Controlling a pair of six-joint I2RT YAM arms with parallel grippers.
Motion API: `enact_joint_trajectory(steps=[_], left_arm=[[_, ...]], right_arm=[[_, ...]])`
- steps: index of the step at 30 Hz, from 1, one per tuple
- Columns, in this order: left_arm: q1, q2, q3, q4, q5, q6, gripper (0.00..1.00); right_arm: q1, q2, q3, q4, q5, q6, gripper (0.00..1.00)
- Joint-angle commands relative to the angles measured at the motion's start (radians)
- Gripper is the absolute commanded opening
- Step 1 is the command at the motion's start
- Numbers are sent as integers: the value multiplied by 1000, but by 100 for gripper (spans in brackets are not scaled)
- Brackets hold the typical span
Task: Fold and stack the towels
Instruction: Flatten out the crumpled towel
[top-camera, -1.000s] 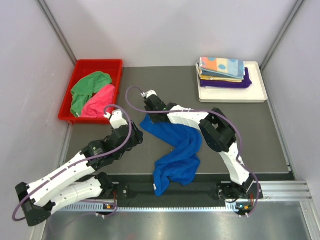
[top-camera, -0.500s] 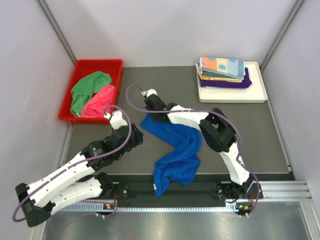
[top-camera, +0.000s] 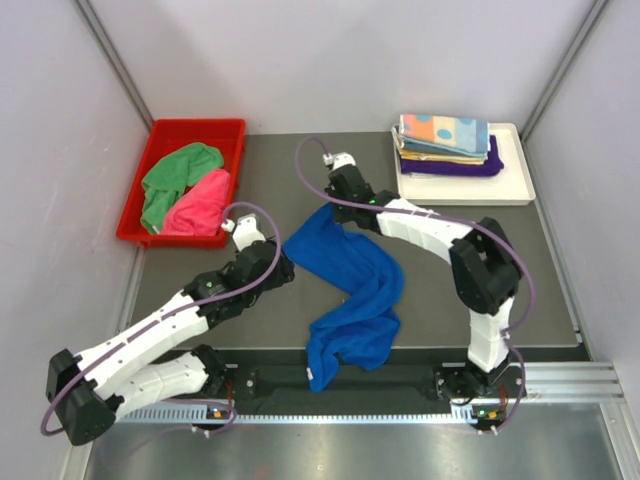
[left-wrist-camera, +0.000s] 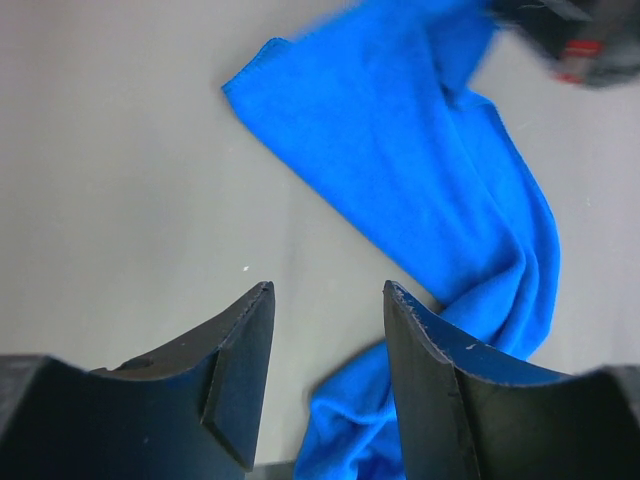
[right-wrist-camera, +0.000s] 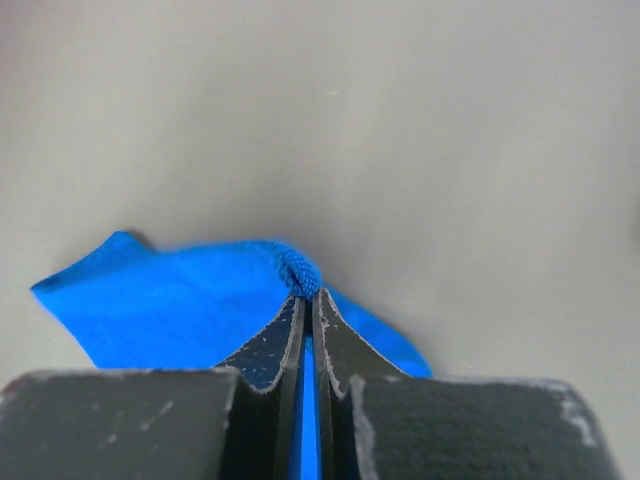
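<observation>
Folded towels (top-camera: 445, 140) stacked on white tray (top-camera: 465, 190); green towel (top-camera: 170, 180) and pink towel (top-camera: 200, 200) wait in red bin (top-camera: 197, 125). Blue towel (top-camera: 355, 285) unfolded, its corner pinched by right hand (right-wrist-camera: 310, 293); left hand (left-wrist-camera: 327, 290) open, empty.

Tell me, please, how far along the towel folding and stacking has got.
Done: a folded stack sits on the white tray. In hand: the right gripper is shut on a corner of the blue towel, which lies crumpled on the mat; the left gripper hangs open near it. Left: fold and stack the blue one, then the green towel and pink towel lying unfolded in the red bin.
</observation>
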Motion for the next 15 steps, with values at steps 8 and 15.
enact_joint_trajectory(steps=[8,15], left_arm=[[135,252,106,272,139,93,52],[259,500,239,361,295,165,52]], right_arm=[[-174,-295,-246,12,20,28,0],[-245,-293,-281,-15,26,-21,0]])
